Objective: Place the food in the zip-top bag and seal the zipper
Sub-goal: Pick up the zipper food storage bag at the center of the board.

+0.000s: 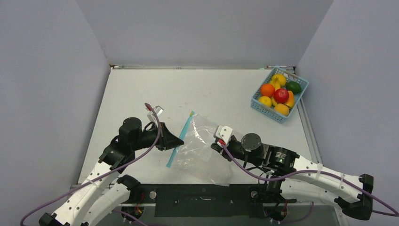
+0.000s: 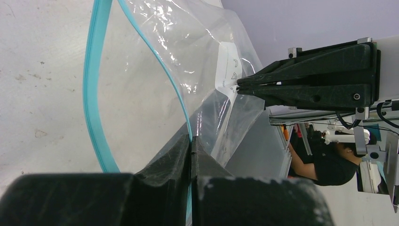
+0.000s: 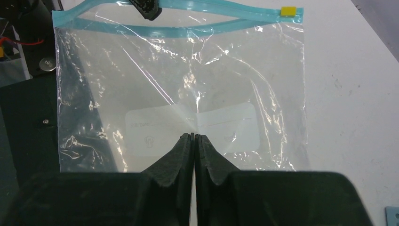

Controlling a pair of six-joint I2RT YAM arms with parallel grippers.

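The clear zip-top bag (image 1: pixel 207 160) hangs in the air between my two arms, its mouth toward the left arm. Its teal zipper (image 1: pixel 188 123) runs diagonally, and the two lips stand apart, so the mouth is open. My left gripper (image 2: pixel 190 140) is shut on one zipper lip, while the other lip (image 2: pixel 94 94) hangs free. My right gripper (image 3: pixel 194 136) is shut on the bag's wall at its white label (image 3: pixel 235 125), lifting the film. The food (image 1: pixel 281 95), several glossy toy fruits, sits in the light-blue basket (image 1: pixel 301 85) at the far right.
A yellow tab (image 3: pixel 288 11) marks one end of the zipper. Grey walls close in the table on three sides. The black base plate (image 1: pixel 202 200) runs along the near edge under the bag's corner.
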